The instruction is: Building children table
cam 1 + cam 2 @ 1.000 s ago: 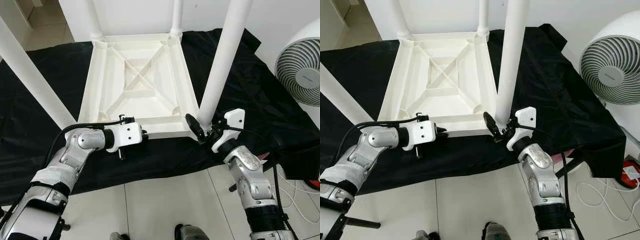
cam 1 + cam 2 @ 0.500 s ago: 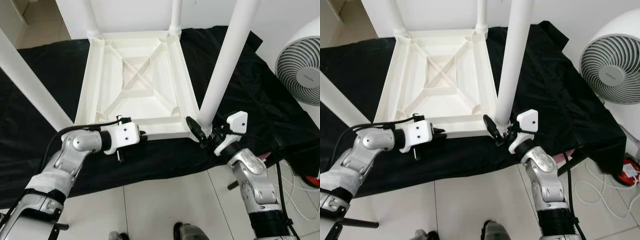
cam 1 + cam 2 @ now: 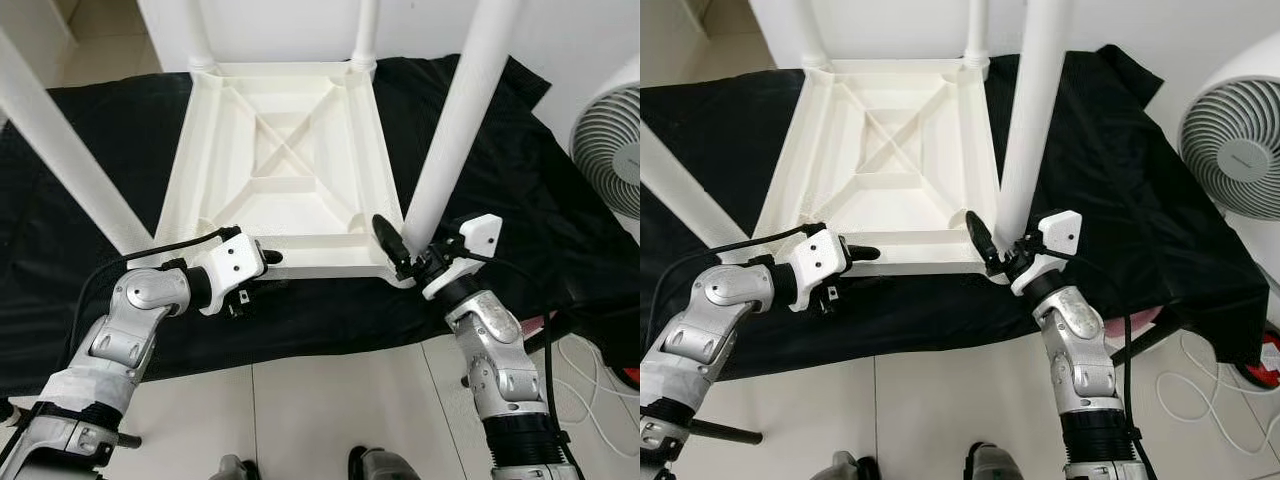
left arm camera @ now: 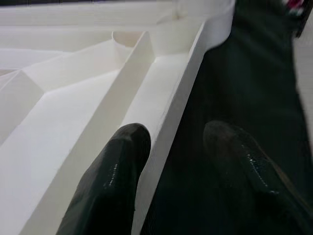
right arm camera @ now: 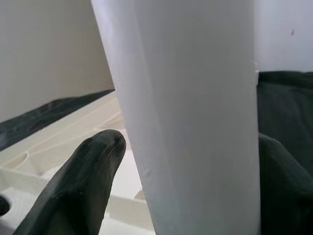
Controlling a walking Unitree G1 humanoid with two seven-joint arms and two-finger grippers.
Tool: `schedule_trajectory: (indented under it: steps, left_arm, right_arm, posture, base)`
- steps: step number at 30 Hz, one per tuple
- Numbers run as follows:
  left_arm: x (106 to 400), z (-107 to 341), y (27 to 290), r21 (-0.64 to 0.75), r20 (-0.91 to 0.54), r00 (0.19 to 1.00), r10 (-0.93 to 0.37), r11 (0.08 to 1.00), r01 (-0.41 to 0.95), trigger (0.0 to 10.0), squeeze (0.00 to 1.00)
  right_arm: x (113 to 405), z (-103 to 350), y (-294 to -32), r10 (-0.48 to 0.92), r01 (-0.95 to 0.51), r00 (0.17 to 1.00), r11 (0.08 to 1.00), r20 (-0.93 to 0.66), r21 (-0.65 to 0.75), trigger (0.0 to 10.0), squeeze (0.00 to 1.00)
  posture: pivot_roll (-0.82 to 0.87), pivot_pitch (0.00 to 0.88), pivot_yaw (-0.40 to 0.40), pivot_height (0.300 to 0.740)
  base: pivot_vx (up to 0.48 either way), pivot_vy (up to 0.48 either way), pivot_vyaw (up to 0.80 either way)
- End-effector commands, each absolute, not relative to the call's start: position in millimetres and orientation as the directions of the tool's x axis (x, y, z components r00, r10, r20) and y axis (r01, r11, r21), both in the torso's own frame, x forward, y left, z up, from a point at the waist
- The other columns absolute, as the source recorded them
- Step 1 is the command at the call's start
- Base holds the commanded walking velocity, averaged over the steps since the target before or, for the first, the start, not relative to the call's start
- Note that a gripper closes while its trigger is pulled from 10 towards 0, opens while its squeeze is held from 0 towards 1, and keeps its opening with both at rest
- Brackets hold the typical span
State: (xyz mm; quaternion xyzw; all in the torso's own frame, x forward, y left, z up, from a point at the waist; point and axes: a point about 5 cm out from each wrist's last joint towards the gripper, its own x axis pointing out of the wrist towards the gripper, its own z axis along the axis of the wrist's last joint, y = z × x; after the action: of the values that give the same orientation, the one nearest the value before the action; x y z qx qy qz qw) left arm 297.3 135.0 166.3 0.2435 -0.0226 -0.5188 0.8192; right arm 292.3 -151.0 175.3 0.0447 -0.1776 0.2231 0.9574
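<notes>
Raised onto the upturned table's (image 3: 290, 170) near rim since 1 second ago, the left hand (image 4: 171, 161) straddles it unclenched, while the right hand (image 5: 190, 181) grasps the near right leg (image 3: 455, 130).

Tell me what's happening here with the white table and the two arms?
A white children's table top lies upside down on a black cloth, with four white legs standing up from its corners. The right pincer brackets the base of the near right leg, one finger on each side. The left pincer straddles the table top's near rim, one finger inside and one outside over the cloth. A white fan stands off to the right.
</notes>
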Motion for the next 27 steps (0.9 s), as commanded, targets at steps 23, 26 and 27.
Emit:
schedule_trajectory:
  steps: [23,26,27]
  left_arm:
    - [263,209,77,0.102,0.174,0.520,-0.836,0.541,0.835,10.0,0.00]
    - [261,211,73,0.085,0.183,0.515,-0.837,0.535,0.840,10.0,0.00]
    - [260,212,71,0.088,0.191,0.515,-0.835,0.537,0.839,10.0,0.00]
  right_arm:
    - [296,171,-145,0.432,-0.421,0.862,0.902,0.265,-0.098,10.0,0.00]
    - [295,170,-136,0.451,-0.444,0.852,0.892,0.268,-0.090,10.0,0.00]
    - [294,169,-127,0.474,-0.471,0.838,0.879,0.271,-0.080,10.0,0.00]
  posture:
    - [-0.10,0.095,0.044,0.740]
    - [-0.09,0.094,0.037,0.740]
    - [-0.08,0.095,0.030,0.740]
  base:
    - [0.000,0.000,0.00]
    - [0.000,0.000,0.00]
    - [0.000,0.000,0.00]
